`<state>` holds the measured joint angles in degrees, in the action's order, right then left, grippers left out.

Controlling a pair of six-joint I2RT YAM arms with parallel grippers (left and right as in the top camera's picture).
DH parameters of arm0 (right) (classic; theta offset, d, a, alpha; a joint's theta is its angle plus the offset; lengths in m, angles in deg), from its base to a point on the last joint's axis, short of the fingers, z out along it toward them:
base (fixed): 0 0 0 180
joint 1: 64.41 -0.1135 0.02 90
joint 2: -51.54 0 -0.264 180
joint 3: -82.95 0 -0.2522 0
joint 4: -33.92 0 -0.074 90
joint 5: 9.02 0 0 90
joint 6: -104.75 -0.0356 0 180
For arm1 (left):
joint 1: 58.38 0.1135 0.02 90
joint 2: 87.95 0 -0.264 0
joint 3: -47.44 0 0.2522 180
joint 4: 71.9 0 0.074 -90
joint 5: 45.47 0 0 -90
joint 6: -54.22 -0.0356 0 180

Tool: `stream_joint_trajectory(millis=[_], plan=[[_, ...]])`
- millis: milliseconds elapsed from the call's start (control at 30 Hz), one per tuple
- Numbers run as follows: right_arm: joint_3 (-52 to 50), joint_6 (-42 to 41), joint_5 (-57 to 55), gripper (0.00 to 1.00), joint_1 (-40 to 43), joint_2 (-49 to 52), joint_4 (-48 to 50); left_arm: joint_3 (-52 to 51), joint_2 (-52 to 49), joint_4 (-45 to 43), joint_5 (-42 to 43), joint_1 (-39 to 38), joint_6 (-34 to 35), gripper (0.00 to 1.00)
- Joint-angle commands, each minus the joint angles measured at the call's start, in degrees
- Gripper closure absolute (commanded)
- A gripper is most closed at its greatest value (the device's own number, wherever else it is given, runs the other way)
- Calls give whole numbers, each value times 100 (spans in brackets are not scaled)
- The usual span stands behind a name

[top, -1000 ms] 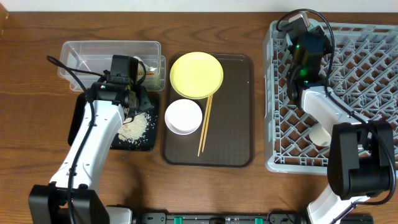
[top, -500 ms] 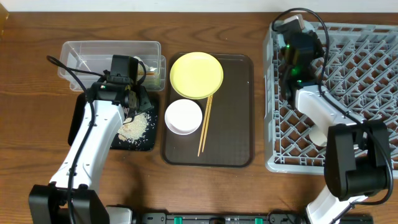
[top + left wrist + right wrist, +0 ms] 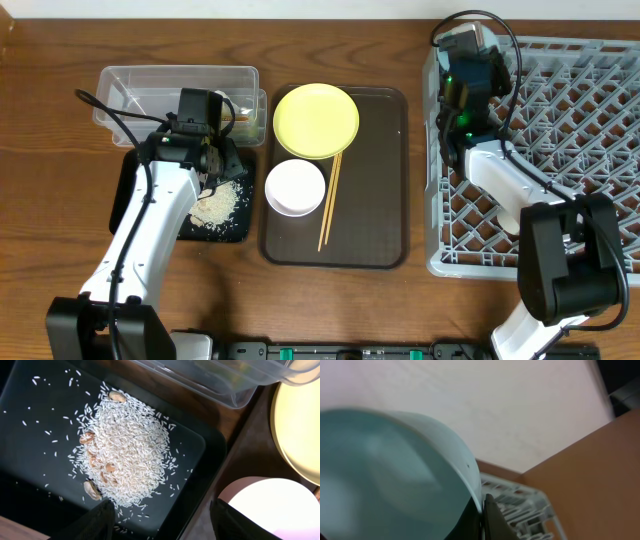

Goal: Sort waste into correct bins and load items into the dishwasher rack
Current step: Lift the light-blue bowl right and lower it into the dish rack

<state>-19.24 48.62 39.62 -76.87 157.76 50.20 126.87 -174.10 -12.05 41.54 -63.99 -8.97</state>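
yellow plate [image 3: 316, 120], white bowl [image 3: 294, 187] (pinkish outside), grey gridded rack [image 3: 585, 130], beige rice [image 3: 125, 455]

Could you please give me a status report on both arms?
Left gripper: jaws open, empty, over rice crumbs in black tray. Right gripper: jaws shut on light blue bowl, above dishwasher rack corner. On brown tray: yellow plate, white bowl, chopsticks.

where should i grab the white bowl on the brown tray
Pinch its rim from straight above, one finger inside, on the left edge: the white bowl sits upright and open, and the chopsticks lie close along its right side.
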Motion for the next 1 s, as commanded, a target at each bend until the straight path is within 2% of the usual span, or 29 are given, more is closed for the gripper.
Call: stream_joint_trajectory(millis=[0, 133, 433, 967], plan=[[-24, 636, -168, 99, 177, -13, 212, 13, 7, 13, -48, 22, 11, 36], [-24, 955, -20, 99, 282, -13, 332, 11, 7, 13, -48, 22, 11, 36], [-24, 949, 439, 99, 378, 20, 273, -63, 7, -7, -46, 22, 13, 36], [-24, 931, 389, 99, 280, 411, 42, -74, 7, -9, -48, 22, 11, 36]])
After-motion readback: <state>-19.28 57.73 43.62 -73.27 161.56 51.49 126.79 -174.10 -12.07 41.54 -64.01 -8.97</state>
